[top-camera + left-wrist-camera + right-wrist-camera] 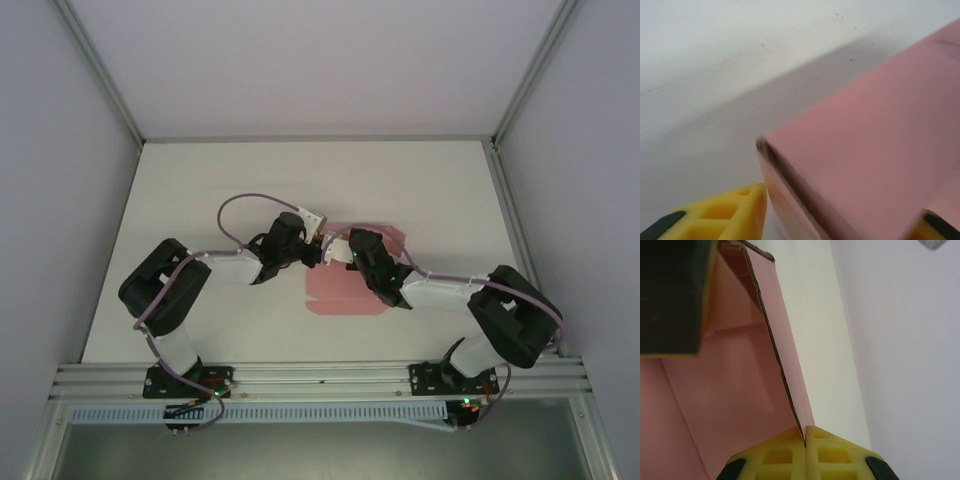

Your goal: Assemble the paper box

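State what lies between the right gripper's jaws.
A raised flap of the paper box, its thin edge pinched by the shut jaws, in the right wrist view.

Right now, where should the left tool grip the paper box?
Probably the folded-up edge of the paper box nearest the left tool, coming from the box's left: the thin card stands up there, so fingers can straddle it, as the right tool does.

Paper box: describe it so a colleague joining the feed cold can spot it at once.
Start at the white table in the top view and go to its middle. The paper box is the pink card sheet lying there, partly folded up, one edge pinched in the right gripper. Nothing else on the table is pink.
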